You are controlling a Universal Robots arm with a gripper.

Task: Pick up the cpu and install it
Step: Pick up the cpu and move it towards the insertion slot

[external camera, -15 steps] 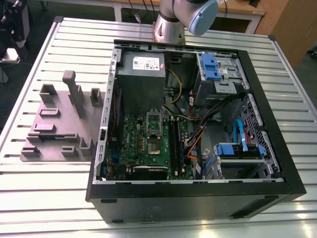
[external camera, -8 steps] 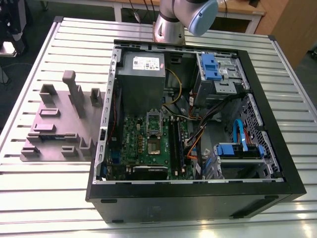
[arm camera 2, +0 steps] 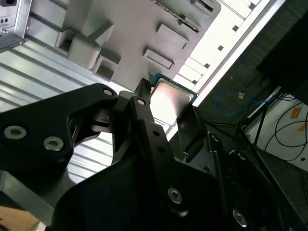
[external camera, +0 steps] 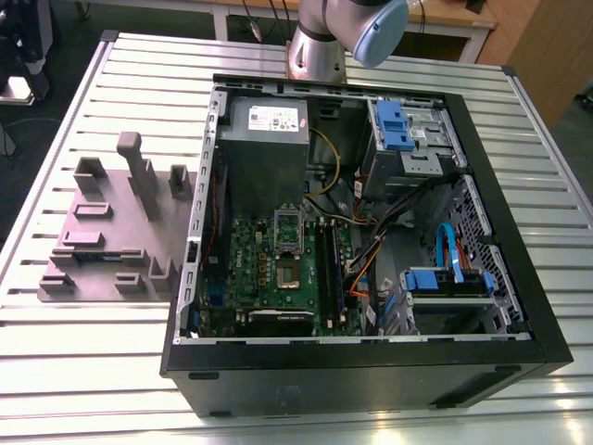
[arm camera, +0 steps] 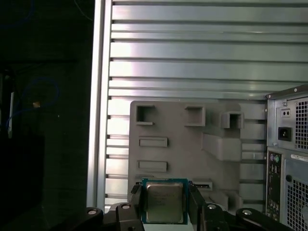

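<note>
We see the end effector [arm camera: 165, 208] pinching the cpu [arm camera: 164, 202] by two opposite edges, its dark fingers [arm camera: 136, 201] pressed against the chip's sides. The cpu's silvery top faces the camera in the first wrist view, framed by a thin greenish rim. In the second wrist view the cpu [arm camera 2: 171, 97] sits tilted between the same black fingers [arm camera 2: 142, 98], lifted above the things below it. Below it we see the grey fixture tray [arm camera: 183, 144] with its moulded pockets and raised blocks, lying on the slatted metal surface [arm camera: 192, 48].

In the exterior view the fixture tray [external camera: 102, 232] lies toward the exterior view's left, just beside the open computer case [external camera: 371, 375], both on the surface [external camera: 111, 352]. Inside the case we see the green motherboard [external camera: 269, 278] with its metal-framed socket [external camera: 289, 243] near the middle. The arm [external camera: 335, 35] shows at the far edge of the surface, behind the case.
</note>
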